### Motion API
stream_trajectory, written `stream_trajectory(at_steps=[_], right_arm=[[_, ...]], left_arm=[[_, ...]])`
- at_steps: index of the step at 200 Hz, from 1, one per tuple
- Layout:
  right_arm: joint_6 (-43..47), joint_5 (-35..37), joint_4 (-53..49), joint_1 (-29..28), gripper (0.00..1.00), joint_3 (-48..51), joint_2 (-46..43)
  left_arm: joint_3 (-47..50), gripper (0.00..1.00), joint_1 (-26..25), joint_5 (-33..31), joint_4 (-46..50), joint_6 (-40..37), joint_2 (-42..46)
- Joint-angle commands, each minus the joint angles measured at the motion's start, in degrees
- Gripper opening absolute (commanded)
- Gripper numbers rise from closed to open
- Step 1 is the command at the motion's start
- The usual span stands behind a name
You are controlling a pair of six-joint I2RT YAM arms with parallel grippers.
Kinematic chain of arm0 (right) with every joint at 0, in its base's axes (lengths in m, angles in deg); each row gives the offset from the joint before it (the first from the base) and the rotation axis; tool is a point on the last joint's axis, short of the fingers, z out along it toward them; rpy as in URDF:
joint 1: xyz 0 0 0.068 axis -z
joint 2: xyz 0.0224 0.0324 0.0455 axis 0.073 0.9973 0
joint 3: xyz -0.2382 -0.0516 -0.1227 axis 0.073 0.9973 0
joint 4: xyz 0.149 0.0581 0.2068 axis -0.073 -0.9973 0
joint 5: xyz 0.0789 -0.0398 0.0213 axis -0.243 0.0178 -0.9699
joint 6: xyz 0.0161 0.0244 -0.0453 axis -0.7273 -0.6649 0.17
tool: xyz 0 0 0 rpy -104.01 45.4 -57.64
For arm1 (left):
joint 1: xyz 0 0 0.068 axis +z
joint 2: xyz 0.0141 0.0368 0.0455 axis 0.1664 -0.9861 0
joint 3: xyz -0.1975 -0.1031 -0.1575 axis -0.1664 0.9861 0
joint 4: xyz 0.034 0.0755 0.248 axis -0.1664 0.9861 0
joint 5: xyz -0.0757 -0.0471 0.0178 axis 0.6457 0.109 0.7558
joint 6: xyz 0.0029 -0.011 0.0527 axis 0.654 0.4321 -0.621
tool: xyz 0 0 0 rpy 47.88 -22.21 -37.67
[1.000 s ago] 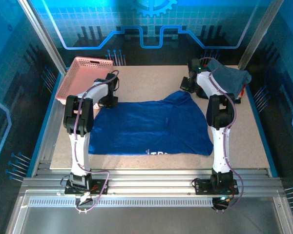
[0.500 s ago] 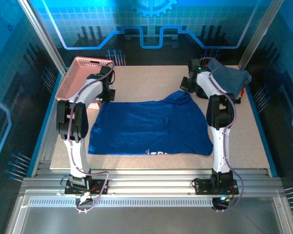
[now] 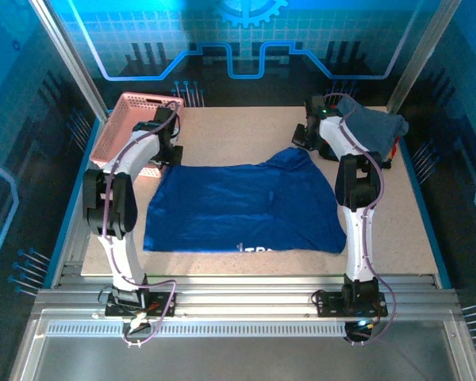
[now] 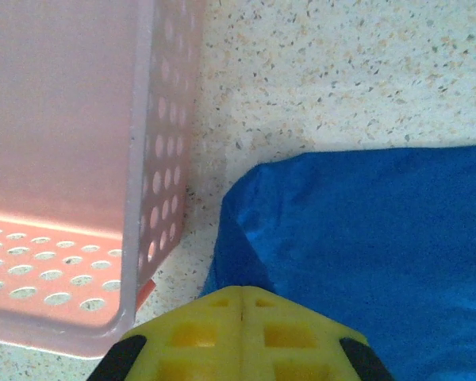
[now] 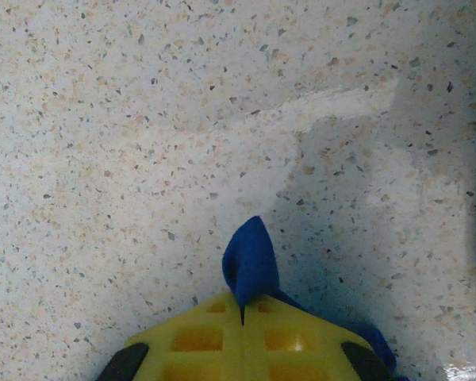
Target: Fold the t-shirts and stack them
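The royal-blue t-shirt (image 3: pixel 246 206) is seen spread across the middle of the table (image 3: pixel 238 131), its white lettering at the near edge, while the slate grey-blue t-shirt (image 3: pixel 373 123) is heaped at the far right corner. The left gripper (image 4: pixel 242 308) is pressed together at the blue shirt's far left corner, just beside the pink basket (image 4: pixel 155 159); whether cloth is caught in it cannot be told. A small peak of blue cloth at the shirt's far right corner is pinched by the right gripper (image 5: pixel 242 308).
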Motion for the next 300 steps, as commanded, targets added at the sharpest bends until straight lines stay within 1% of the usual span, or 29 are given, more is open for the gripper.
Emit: stream_trajectory(at_steps=[1, 23, 26, 36, 64, 93, 139, 174, 187, 213, 257, 276, 300], right_arm=[[-0.8, -0.6, -0.7, 0.3, 0.00, -1.9, -2.2], [-1.2, -0.9, 0.4, 0.2, 0.00, -0.6, -3.4], [-1.2, -0.9, 0.5, 0.3, 0.00, -0.4, -5.1], [-1.2, -1.0, 0.6, 0.2, 0.00, -0.3, -6.5], [-0.8, 0.0, -0.4, 0.1, 0.00, 0.2, -11.0], [-0.1, 0.9, -3.6, 0.0, 0.00, 0.9, -15.0], [1.0, 3.5, -5.5, 0.2, 0.00, 7.7, -22.1], [1.1, 4.2, -5.4, 0.0, 0.00, 12.4, -26.0], [1.0, 4.5, -5.8, -0.2, 0.00, 13.8, -27.1], [0.6, 5.5, -7.2, -1.2, 0.00, 16.9, -29.8], [-2.6, 7.3, -7.6, -2.2, 0.00, 28.7, -38.5], [-3.7, 6.7, -7.2, -2.3, 0.00, 34.2, -42.4], [-5.5, 6.4, -7.4, -2.4, 0.00, 41.1, -47.1]], left_arm=[[1.2, 0.00, 0.7, 1.6, -0.8, -1.2, 3.0], [1.7, 0.00, 0.7, 1.8, -0.9, -1.0, 4.1], [1.8, 0.00, 0.7, 1.9, -0.9, -1.0, 4.3], [1.9, 0.00, 0.7, 2.0, -0.9, -1.1, 5.0], [2.4, 0.00, 1.0, 2.6, -1.1, -1.6, 7.8], [3.5, 0.00, 2.8, 3.7, -1.5, -1.7, 11.2], [8.3, 0.00, 5.0, 6.2, -3.5, -5.8, 16.7], [11.6, 0.00, 7.8, 9.3, -5.4, -5.4, 20.3], [12.7, 0.00, 8.1, 10.4, -6.0, -5.8, 21.1], [15.0, 0.00, 8.3, 10.6, -6.5, -6.1, 22.0], [22.0, 0.00, 10.1, 10.9, -8.1, -6.4, 27.5], [24.6, 0.00, 10.5, 11.2, -8.4, -6.4, 29.1], [27.8, 0.00, 10.5, 9.5, -7.6, -5.8, 30.9]])
